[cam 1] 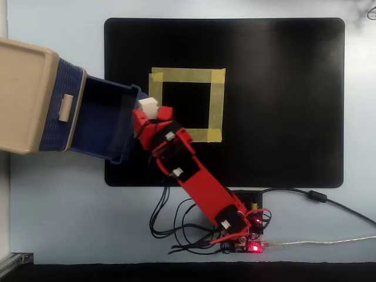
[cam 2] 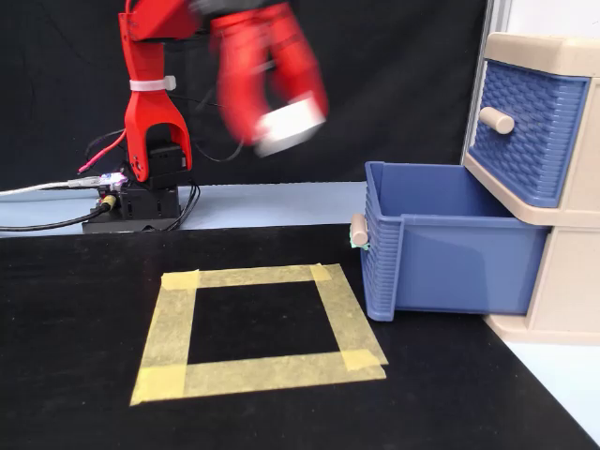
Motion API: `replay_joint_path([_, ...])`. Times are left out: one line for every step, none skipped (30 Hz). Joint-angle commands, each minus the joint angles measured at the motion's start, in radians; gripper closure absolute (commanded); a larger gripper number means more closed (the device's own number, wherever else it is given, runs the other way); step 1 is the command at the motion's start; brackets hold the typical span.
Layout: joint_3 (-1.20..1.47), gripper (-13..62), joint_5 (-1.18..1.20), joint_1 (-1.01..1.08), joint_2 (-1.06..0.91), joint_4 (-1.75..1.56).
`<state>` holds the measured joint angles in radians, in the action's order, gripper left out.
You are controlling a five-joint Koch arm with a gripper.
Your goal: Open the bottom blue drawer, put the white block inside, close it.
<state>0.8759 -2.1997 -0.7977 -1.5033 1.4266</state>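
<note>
Bottom blue drawer (cam 2: 450,253) is pulled well out of the beige cabinet (cam 2: 562,291), open top exposed, so it's ready to take the part. Upper drawer (cam 2: 530,131) is shut. Gripper (cam 2: 281,112) has its fingers clamped on the white block (cam 2: 291,120), held up in the air; motion-blurred in the fixed view, so the exact grip is hard to read. In the overhead view the white block (cam 1: 148,106) sits at the gripper (cam 1: 150,111) tip just beside the drawer's front wall (cam 1: 134,126), on its right, not yet over the cavity. Held high probably to clear that front wall and its handle (cam 2: 357,231). The yellow tape square (cam 2: 258,328) on the black mat (cam 2: 75,375) is empty. Next, likely: carry left over the opening, drop, then push shut.
</note>
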Motion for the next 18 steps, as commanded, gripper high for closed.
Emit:
replay_joint_path([-0.166,57.4,-0.238,-0.095,0.127,0.015])
replay_joint_path([-0.239,57.4,-0.270,-0.112,0.189,0.017])
replay_joint_path([-0.307,57.4,-0.287,-0.123,0.252,0.021])
replay_joint_path([-0.360,57.4,-0.298,-0.130,0.304,0.025])
replay_joint_path([-0.408,57.3,-0.301,-0.146,0.362,0.028])
replay_joint_path([-0.436,57.1,-0.301,-0.161,0.397,0.031])
replay_joint_path([-0.454,57.0,-0.302,-0.172,0.426,0.031])
replay_joint_path([-0.456,56.8,-0.302,-0.179,0.448,0.034])
replay_joint_path([-0.454,53.6,-0.304,-0.179,0.453,0.037])
replay_joint_path([-0.465,46.6,-0.307,-0.181,0.456,0.035])
replay_joint_path([-0.468,34.5,-0.308,-0.183,0.456,0.023])
replay_joint_path([-0.468,25.2,-0.308,-0.187,0.456,0.021])
replay_joint_path([-0.469,18.9,-0.308,-0.190,0.453,0.021])
replay_joint_path([-0.468,16.0,-0.308,-0.195,0.453,0.023])
replay_joint_path([-0.468,15.5,-0.308,-0.196,0.446,0.025])
replay_joint_path([-0.469,15.5,-0.308,-0.195,0.433,0.031])
replay_joint_path([-0.469,15.5,-0.308,-0.193,0.399,0.038])
replay_joint_path([-0.460,15.5,-0.308,-0.187,0.359,0.044])
